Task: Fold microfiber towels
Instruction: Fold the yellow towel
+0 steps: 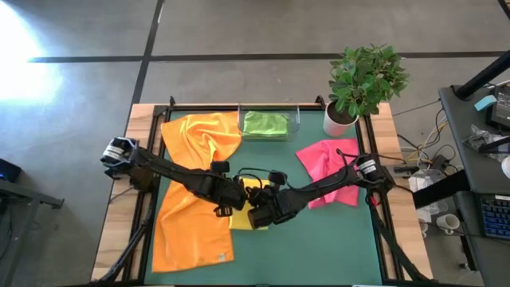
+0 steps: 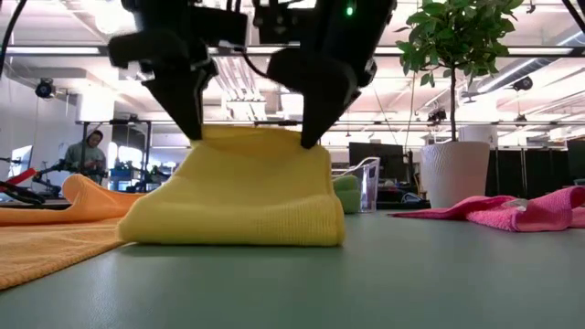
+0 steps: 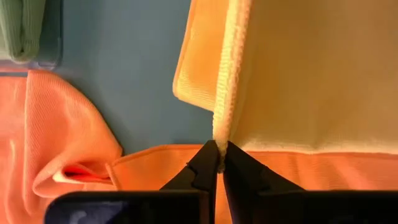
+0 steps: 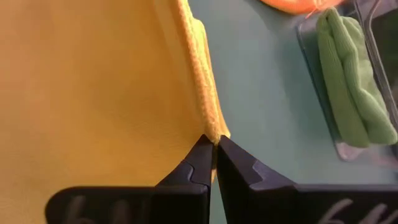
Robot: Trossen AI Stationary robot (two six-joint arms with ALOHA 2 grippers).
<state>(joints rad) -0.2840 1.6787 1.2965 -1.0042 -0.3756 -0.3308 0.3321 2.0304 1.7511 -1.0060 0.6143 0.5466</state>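
So both arms are working the yellow towel [image 2: 239, 196] in the middle of the green mat [image 1: 319, 239]. Left gripper [image 3: 219, 149] is pinched shut on one edge of it, and right gripper [image 4: 213, 144] is pinched shut on another edge, you can see the fabric squeezed right between the fingertips in both wrist views. In the low view the towel hangs down from both grips like a little tent, its bottom resting on the mat, with the top held up off the surface

From above, the two grippers sit close together near the table's centre, mostly covering the yellow towel, which peeks out just beside them

The rest: a big orange towel [image 1: 195, 207] is sprawled along the left side of the mat, rumpled at the far end and flatter toward the near edge, and the yellow one partly overlaps it. Can't tell if that's one orange cloth or two. Pink towel [image 1: 331, 163] lies crumpled on the right, under the right arm. Green towel [image 1: 265, 123] is folded inside the clear tray [image 1: 296, 119] at the far edge. Potted plant [image 1: 362, 80] stands at the far right corner

There's a person [image 2: 87, 155] way off in the room behind the table
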